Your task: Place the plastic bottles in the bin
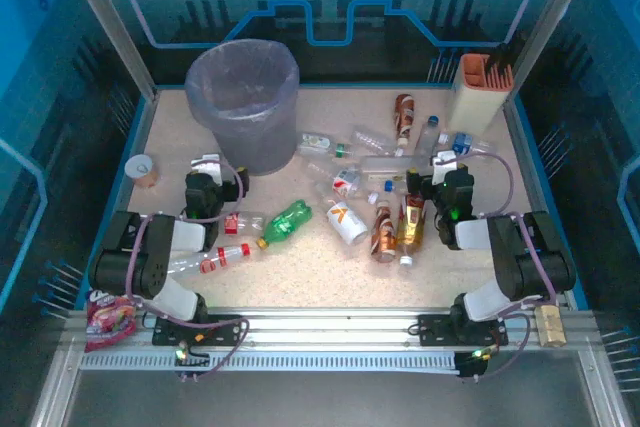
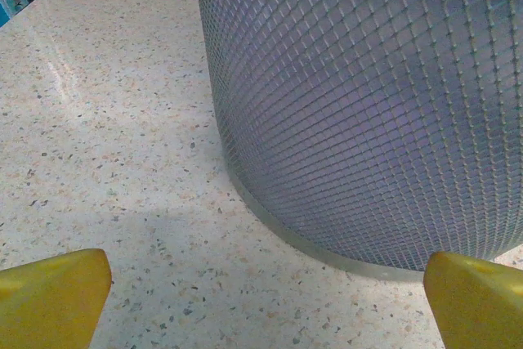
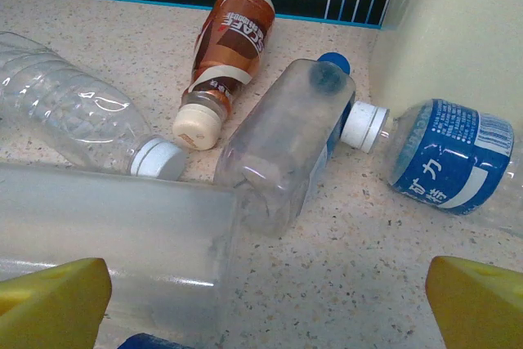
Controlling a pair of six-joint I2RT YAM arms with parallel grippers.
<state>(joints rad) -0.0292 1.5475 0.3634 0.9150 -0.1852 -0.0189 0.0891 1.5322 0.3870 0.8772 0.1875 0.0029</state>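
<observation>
The bottles (image 1: 345,222) lie flat on the tabletop (image 1: 300,277), most of them on the right side. One clear bottle (image 3: 286,145) with a blue cap lies right in front of my right end effector (image 3: 270,300). Its long side points away from me and leans a little to the right, with the cap at the far end. A brown bottle (image 3: 233,38) lies just past it on the left. A blue-label bottle (image 3: 445,157) lies just beside it on the right.

My right fingers are spread wide and hold nothing. I think they could go down across the clear bottle.

The bin (image 1: 243,97) stands at the back left, well apart from here. My left end effector (image 1: 208,169) is just beside the bin and faces its wall. It is wide too and holds nothing. A green bottle (image 1: 288,219) lies near my left arm.
</observation>
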